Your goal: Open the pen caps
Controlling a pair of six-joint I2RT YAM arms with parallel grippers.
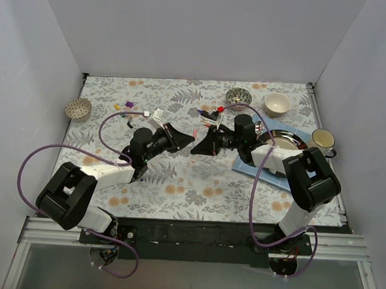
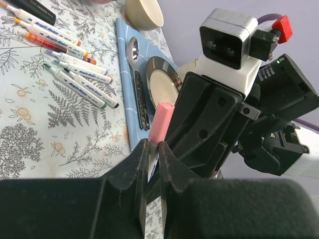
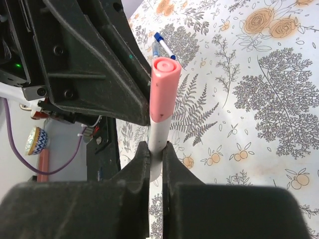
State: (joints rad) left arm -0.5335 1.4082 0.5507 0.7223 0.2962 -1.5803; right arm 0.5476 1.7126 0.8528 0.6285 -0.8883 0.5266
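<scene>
A white-barrelled pen (image 3: 158, 133) with a pink pen cap (image 3: 164, 89) is held above the middle of the table, where both grippers meet. My right gripper (image 3: 156, 145) is shut on the white barrel a little below the cap. My left gripper (image 2: 153, 144) is shut on the same barrel right at the base of the pink cap (image 2: 162, 122). In the top view the left gripper (image 1: 189, 139) and right gripper (image 1: 197, 147) stand tip to tip and the pen shows between them. Several capped pens (image 2: 75, 69) lie on the cloth. Loose purple (image 1: 128, 104) and yellow (image 1: 117, 106) caps lie at the back left.
A blue mat (image 1: 254, 169) on the right carries a metal plate (image 1: 286, 141), with a spoon (image 2: 133, 50) and fork (image 2: 142, 107) beside it. A cream bowl (image 1: 277, 104), a cup (image 1: 322, 138) and patterned bowls (image 1: 78, 108) (image 1: 238, 95) stand around the back. White walls enclose the table.
</scene>
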